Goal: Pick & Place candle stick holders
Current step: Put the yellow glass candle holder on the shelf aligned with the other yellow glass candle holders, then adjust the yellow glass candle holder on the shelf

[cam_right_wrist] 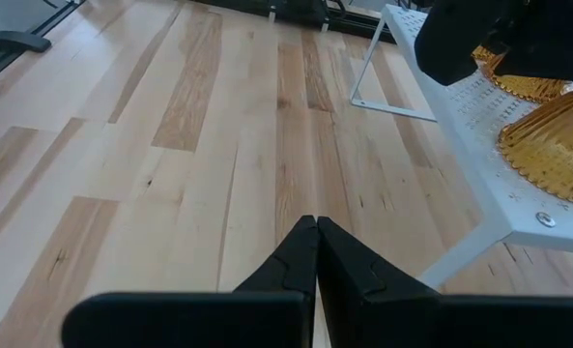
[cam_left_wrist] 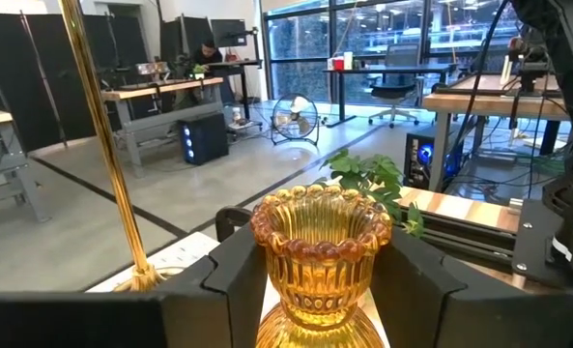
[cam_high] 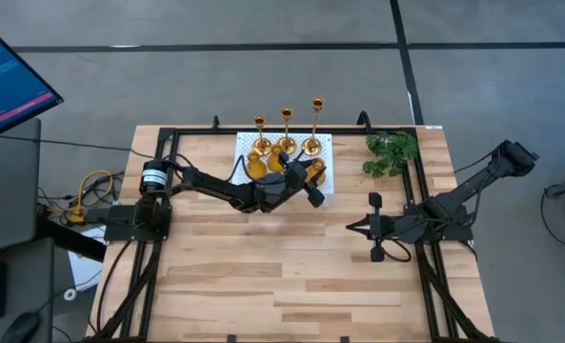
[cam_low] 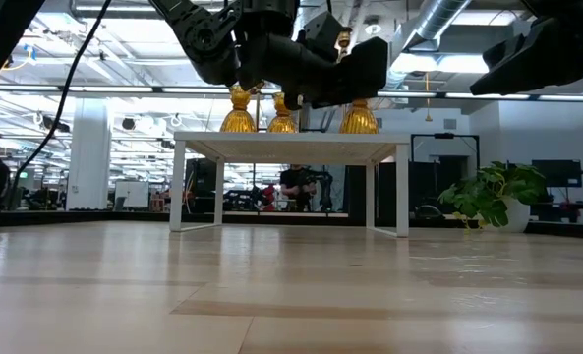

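Three tall thin-stemmed gold holders [cam_high: 287,129] stand by their round bases along the far edge of a white perforated stand [cam_high: 247,145]. Two short squat gold holders [cam_high: 256,168] sit nearer on it. My left gripper [cam_high: 310,177] is at the stand's right part, part open around a third short gold holder [cam_left_wrist: 320,256], which also shows in the low view [cam_low: 359,118]. My right gripper [cam_high: 356,227] is shut and empty, high above the bare table to the right of the middle. My left gripper has the short holder's beaded cup [cam_left_wrist: 274,253] between its two fingers [cam_left_wrist: 230,280], one on each side of the cup. The fingers come about level, from the table's left. The holder stands upright, its flared base [cam_low: 359,124] on the white stand.
A green plant in a white pot stands at the far right of the table. A black frame [cam_high: 172,133] runs along the table's edges. The wooden table [cam_high: 263,276] spreads toward the near edge. A monitor [cam_high: 6,76] stands off the table's left.
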### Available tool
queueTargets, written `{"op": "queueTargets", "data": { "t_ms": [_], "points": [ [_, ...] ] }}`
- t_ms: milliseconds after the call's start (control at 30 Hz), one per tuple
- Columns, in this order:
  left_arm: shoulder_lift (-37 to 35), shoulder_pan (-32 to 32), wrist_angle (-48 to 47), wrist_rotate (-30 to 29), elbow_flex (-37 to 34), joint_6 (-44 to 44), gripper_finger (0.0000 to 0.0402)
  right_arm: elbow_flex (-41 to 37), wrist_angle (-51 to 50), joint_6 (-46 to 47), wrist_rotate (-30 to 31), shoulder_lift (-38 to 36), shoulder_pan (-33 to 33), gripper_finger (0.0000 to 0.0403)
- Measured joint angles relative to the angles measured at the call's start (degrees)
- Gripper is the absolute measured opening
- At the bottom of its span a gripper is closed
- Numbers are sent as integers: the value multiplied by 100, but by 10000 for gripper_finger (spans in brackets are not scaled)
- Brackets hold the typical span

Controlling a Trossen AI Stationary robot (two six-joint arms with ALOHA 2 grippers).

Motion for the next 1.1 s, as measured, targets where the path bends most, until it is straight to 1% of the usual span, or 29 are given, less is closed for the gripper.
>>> {"op": "queueTargets", "data": {
  "t_ms": [167, 300, 433, 800, 933, 1100],
  "points": [
    [0, 5, -2, 7, -1, 6, 161, 0, -1, 1, -10, 0, 0, 0],
    [0, 22, -33, 13, -9, 28, 173, 0, 0, 2, -24, 0, 0, 0],
    [0, 21, -26, 12, -10, 28, 198, 0, -2, 1, -25, 0, 0, 0],
    [-35, 20, 22, 18, -11, 24, 294, 0, -2, 2, -25, 0, 0, 0],
    [-168, -52, 78, 117, -15, 20, 313, 0, -4, 2, -24, 0, 0, 0],
    [-583, -174, 64, 557, -15, 19, 321, 0, -41, 2, -24, 0, 0, 0]
  ]
}}
